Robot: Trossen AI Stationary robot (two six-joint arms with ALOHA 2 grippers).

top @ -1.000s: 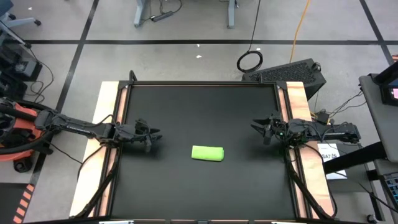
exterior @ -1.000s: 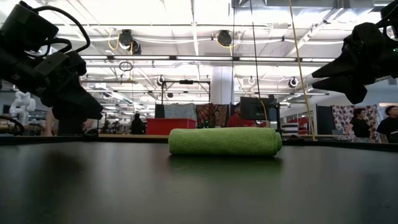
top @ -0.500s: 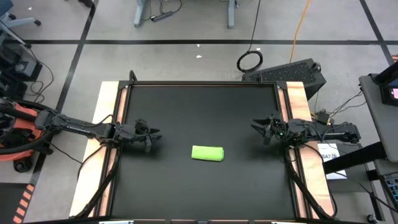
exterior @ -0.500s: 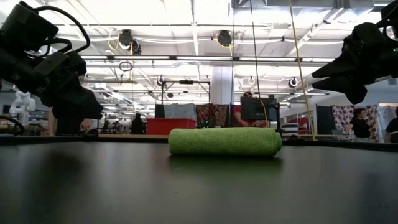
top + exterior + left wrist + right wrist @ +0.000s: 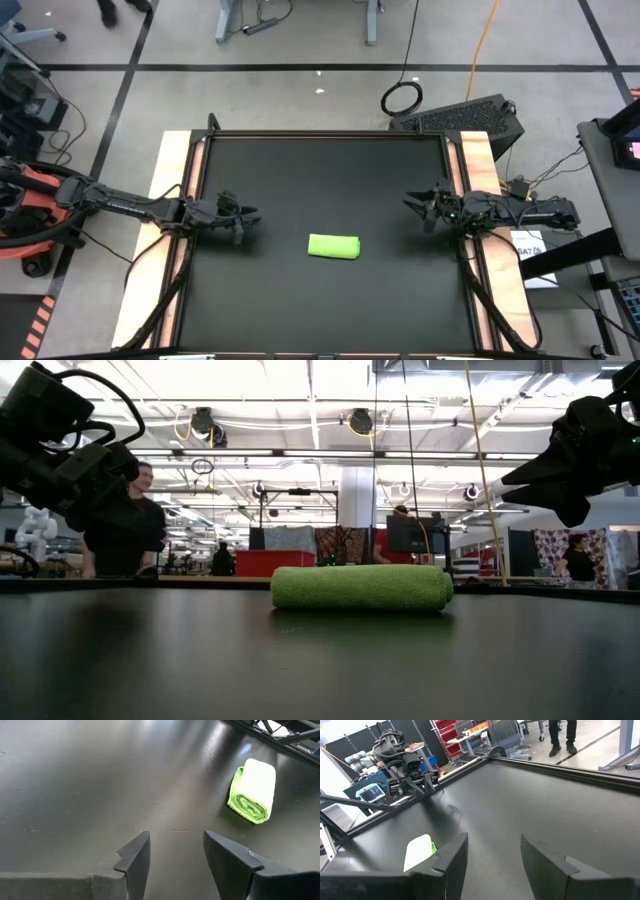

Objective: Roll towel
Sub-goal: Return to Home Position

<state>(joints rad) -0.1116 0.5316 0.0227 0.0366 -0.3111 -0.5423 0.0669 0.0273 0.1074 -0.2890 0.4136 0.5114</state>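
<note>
The lime-green towel point(image 5: 334, 246) lies as a short roll on the black table mat point(image 5: 320, 170), near the mat's middle, a little toward the near edge; its spiral end shows in the left wrist view point(image 5: 252, 791), and it also shows in the low view point(image 5: 361, 587) and the right wrist view point(image 5: 419, 851). My left gripper point(image 5: 250, 216) hangs open over the mat's left side, clear of the towel, its fingers point(image 5: 135, 862) with nothing between them. My right gripper point(image 5: 412, 204) hangs open over the mat's right side, also apart from the towel, fingers point(image 5: 451, 859) with nothing between them.
Light wooden strips point(image 5: 170, 180) border the mat on the left and right. A dark case point(image 5: 470, 118) and a coiled cable point(image 5: 402, 97) lie on the floor beyond the far right corner. A person point(image 5: 128, 520) stands in the room behind the table.
Both arms and the towel have kept still. In the room behind the table a person has come into sight behind my left gripper in the low view.
</note>
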